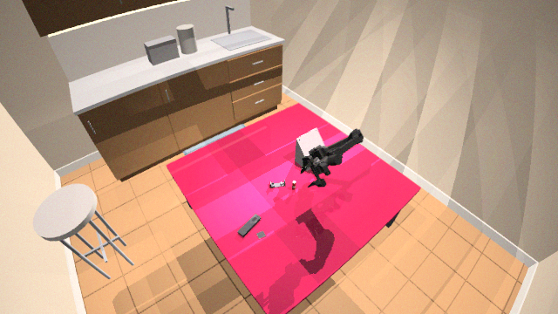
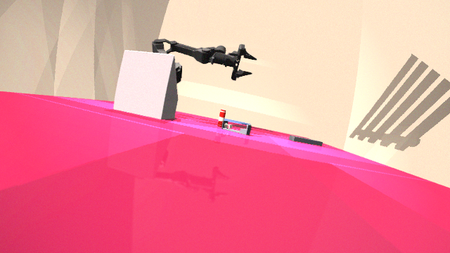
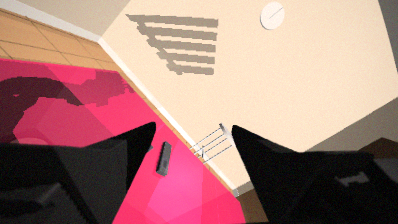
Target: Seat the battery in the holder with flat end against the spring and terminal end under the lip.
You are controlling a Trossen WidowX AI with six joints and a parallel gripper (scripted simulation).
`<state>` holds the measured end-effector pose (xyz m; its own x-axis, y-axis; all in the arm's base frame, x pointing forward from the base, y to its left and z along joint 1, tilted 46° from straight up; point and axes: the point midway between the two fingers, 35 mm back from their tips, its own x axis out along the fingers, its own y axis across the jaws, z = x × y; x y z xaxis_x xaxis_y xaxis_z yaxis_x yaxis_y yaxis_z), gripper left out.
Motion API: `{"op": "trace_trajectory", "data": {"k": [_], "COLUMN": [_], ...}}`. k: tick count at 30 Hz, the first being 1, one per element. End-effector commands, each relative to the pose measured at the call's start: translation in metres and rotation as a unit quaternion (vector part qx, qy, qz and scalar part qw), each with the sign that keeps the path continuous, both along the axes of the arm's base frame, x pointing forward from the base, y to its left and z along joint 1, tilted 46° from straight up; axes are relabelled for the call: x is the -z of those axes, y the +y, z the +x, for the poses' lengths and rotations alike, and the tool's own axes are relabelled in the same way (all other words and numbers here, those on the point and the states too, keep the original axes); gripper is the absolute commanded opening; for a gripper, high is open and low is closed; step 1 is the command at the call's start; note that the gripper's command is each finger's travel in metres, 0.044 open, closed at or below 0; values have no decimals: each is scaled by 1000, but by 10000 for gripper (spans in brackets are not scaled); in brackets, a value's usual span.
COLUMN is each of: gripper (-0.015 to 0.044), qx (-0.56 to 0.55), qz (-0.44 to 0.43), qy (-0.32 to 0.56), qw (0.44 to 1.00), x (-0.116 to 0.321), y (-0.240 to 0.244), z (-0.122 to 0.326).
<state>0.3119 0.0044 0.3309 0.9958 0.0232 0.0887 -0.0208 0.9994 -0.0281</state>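
Observation:
The battery, red with a pale band, stands upright on the pink table beside the holder. The small holder rests on the table, its frame pale with a dark end and a blue edge in the exterior view. A narrow gap separates the two in the top view. Its spring and lip are too small to tell apart. My gripper is open and empty, high above the table and pointing roughly level. The wrist view shows neither battery nor holder.
A large pale wedge-shaped block stands near the arm. A dark flat bar lies beyond the holder, with a small grey square beside it. A stool stands off the table.

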Motion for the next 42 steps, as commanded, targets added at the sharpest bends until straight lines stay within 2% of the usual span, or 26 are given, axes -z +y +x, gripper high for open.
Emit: {"op": "trace_trajectory", "data": {"k": [1, 4, 8, 15, 20, 24, 38, 42], "gripper": [374, 295, 190, 6, 0, 0, 0, 0], "qx": [-1, -15, -63, -192, -302, -358, -361, -359], "qz": [-4, -49, -91, -55, 55, 144, 148, 148], "qy": [8, 116, 286, 508, 598, 615, 615, 616], "qw": [1000, 992, 952, 838, 740, 688, 685, 686], "x": [3, 48, 122, 221, 255, 259, 259, 276], "y": [0, -6, -18, -31, -30, -29, -29, -14], "z": [2, 23, 35, 7, -30, -46, -46, -43]}}
